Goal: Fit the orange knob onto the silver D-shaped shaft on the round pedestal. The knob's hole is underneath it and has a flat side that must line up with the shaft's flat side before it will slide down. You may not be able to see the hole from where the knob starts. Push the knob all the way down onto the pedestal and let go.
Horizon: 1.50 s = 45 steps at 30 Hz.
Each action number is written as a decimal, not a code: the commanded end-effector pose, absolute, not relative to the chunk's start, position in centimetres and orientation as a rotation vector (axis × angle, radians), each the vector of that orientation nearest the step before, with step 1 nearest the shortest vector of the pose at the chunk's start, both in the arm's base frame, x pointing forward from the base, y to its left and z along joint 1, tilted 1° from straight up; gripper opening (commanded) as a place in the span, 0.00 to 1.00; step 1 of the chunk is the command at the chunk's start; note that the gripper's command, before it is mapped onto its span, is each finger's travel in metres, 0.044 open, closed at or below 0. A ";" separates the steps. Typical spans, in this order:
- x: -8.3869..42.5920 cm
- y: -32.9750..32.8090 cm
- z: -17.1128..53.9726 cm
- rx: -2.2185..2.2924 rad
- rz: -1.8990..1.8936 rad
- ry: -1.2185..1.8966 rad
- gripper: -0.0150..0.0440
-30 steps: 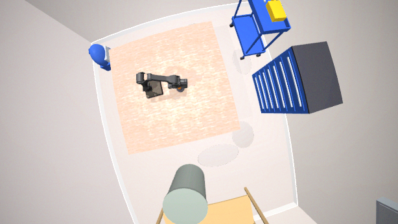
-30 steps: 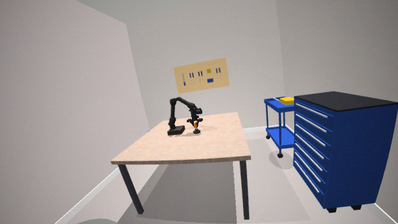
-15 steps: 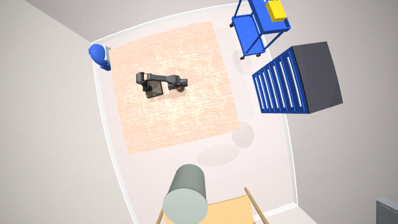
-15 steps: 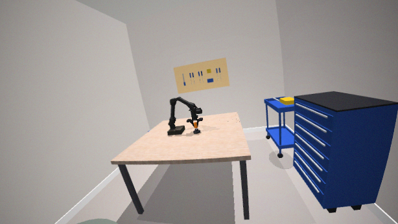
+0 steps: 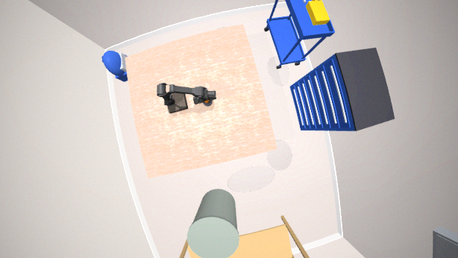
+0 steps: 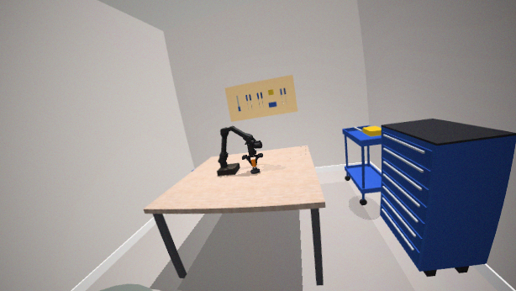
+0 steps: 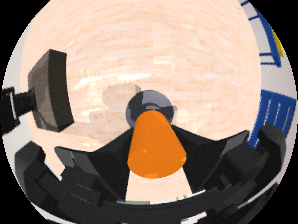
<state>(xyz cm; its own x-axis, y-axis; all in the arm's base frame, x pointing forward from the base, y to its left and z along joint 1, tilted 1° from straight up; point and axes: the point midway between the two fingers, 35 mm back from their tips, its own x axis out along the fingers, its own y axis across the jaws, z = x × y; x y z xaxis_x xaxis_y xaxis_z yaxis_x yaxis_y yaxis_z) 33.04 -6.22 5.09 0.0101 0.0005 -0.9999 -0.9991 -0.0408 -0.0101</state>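
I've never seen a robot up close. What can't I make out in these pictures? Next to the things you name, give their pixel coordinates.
- The hole under the orange knob (image 5: 206, 101) (image 6: 253, 162) (image 7: 156, 147): its underside faces away in the wrist view.
- The silver shaft and its flat side: hidden behind the knob in the wrist view, too small in the exterior one.
- The gripper (image 6: 253, 161) (image 7: 157, 155) in the top view: its fingertips are covered by the arm.
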 end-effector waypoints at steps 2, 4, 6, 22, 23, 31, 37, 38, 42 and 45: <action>33.1 -6.2 4.9 -1.250 1.235 1.179 0.25; 33.1 -6.2 4.9 -1.250 1.235 1.179 0.25; 33.1 -6.3 4.7 -1.248 1.233 1.181 0.25; 33.0 -6.3 3.4 -1.246 1.231 1.182 0.25; 33.0 -6.3 3.4 -1.246 1.231 1.182 0.25; 33.0 -6.2 3.6 -1.244 1.232 1.182 0.25; 33.0 -6.2 3.6 -1.244 1.232 1.182 0.52; 33.0 -6.2 3.6 -1.244 1.232 1.182 0.57; 33.0 -6.2 3.6 -1.244 1.232 1.182 0.74; 33.0 -6.2 3.6 -1.244 1.232 1.182 0.88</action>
<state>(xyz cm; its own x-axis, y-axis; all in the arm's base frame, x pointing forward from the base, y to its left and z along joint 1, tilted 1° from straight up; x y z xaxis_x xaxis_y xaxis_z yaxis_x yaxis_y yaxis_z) 33.04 -6.24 3.58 0.0110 0.0003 -0.9999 -0.9991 -0.0408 -0.0110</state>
